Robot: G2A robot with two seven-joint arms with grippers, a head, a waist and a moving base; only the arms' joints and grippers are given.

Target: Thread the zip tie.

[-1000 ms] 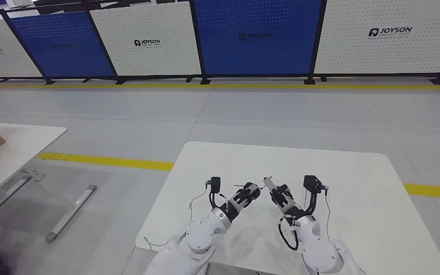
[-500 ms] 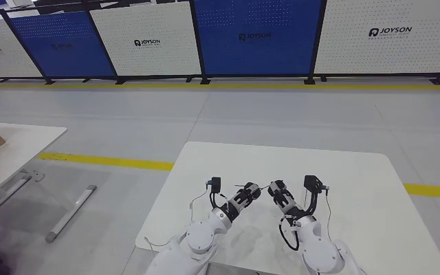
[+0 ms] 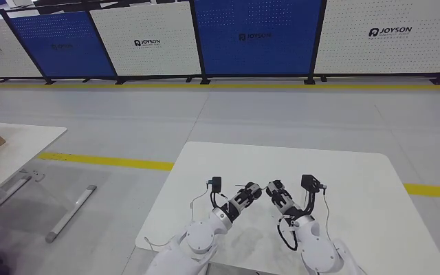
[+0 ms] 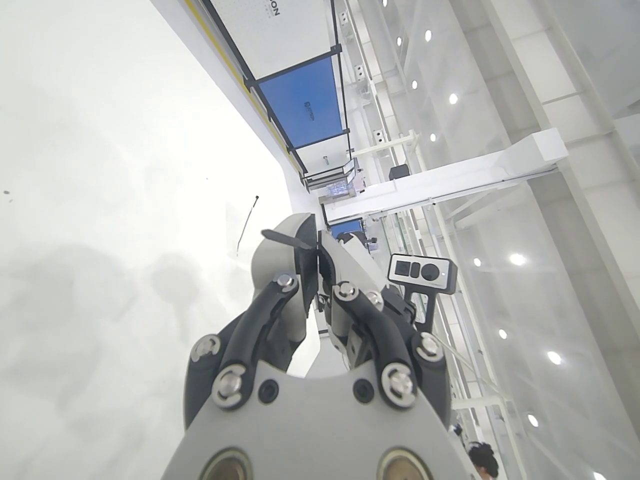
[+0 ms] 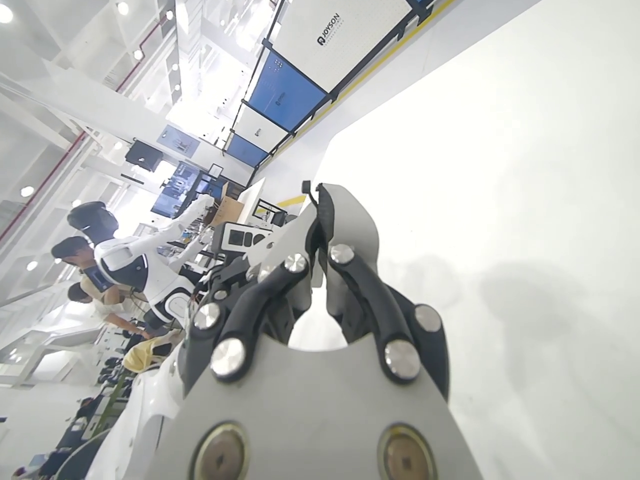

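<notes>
Zip tie (image 4: 275,237) pokes sideways from left gripper (image 4: 316,241), seemingly.

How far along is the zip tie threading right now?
Done: both grasps. Fingers of the right gripper are shut on the zip tie beside its head; those of the left gripper on the tail. In hand: lining up; the top view shows the grippers close but apart. Left: pushing the tail through the head, which looks empty.
</notes>
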